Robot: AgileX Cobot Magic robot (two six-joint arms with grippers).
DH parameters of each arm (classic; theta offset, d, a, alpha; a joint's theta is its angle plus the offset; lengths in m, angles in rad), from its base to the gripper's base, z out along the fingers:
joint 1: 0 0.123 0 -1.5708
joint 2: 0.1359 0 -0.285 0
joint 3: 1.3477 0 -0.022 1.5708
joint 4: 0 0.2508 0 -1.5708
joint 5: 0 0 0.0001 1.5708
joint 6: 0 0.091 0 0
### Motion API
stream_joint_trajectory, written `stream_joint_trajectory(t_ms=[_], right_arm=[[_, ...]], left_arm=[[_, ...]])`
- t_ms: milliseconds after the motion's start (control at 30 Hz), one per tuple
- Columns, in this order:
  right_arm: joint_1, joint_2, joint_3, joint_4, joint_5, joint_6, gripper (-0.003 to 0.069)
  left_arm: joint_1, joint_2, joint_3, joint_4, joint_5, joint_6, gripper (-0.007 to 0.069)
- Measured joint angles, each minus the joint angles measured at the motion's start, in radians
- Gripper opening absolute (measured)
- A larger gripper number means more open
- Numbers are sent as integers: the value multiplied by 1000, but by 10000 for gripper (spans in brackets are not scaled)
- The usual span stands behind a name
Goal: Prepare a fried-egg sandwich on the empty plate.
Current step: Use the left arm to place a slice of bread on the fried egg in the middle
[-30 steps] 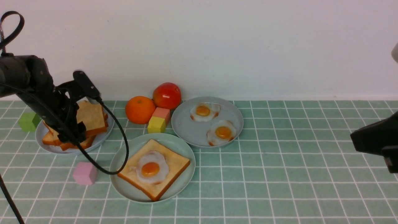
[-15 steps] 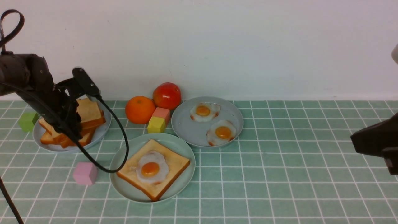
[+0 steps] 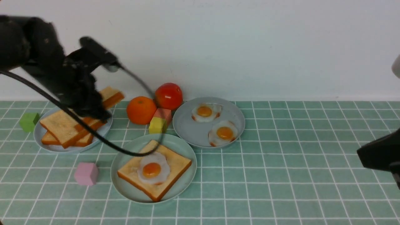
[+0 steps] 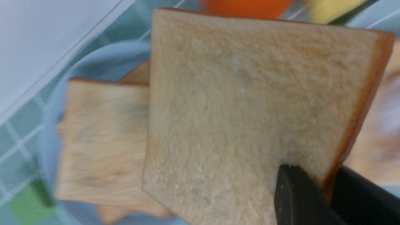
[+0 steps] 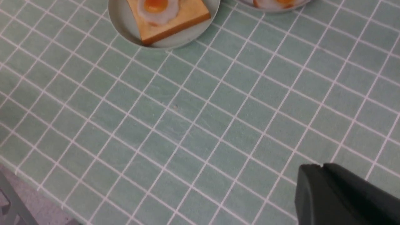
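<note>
Seen from the front, the round mint-green plate [image 3: 182,186] lies flat on the tabletop [image 3: 281,187]. On it rests 1 square toast slice [image 3: 175,161] with darker brown crusts, a corner at about 6 o'clock. 1 white fried egg [image 3: 153,170] with an orange yolk lies on top of this slice.

At about 10 o'clock from that plate, the left jaws [image 4: 315,176] are grasping a second toast slice [image 4: 237,109] by its edge. It is tilted and raised over a grey-blue plate [image 3: 104,128], where more toast slices [image 3: 64,128] overlap. I cannot tell whether the grasped slice's low end touches them. The left arm [image 3: 47,53] is partly blurred, and its black cable [image 3: 100,137] crosses in front of the mint-green plate in this view.

The right jaws [image 5: 323,165] are clenched, well apart from the food.

Another grey-blue plate [image 3: 187,134], between 1 and 2 o'clock from the mint-green plate, bears 2 fried eggs [image 3: 225,132]. Near 12 o'clock are an orange [image 3: 141,110], a red tomato-like item [image 3: 169,96], a yellow block [image 3: 157,125] and a coral block [image 3: 164,115]. A pink block [image 3: 86,173] sits at 9 o'clock. A green block [image 3: 29,122] lies just beside the bread plate, at its 9 o'clock.
</note>
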Motion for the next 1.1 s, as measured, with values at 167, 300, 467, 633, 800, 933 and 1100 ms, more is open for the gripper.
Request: stream_joint_trajectory(t_ms=[167,300,467,633,800,933,1100], right_arm=[[0,-22,2,0,21,-20,55],[0,-38,2,1,22,-24,58],[0,-52,2,15,23,-24,59],[0,-67,2,42,35,-24,63],[0,-77,2,45,49,-24,64],[0,-78,2,49,50,-24,64],[0,-78,2,53,53,-24,64]], left_arm=[[-245,-34,61,133,105,-420,108],[-373,25,78,231,118,-552,108],[-434,113,78,304,72,-576,108],[-435,177,78,322,59,-577,108],[-435,192,78,324,47,-577,105],[-435,193,78,312,41,-579,106],[-435,193,77,300,42,-579,258]])
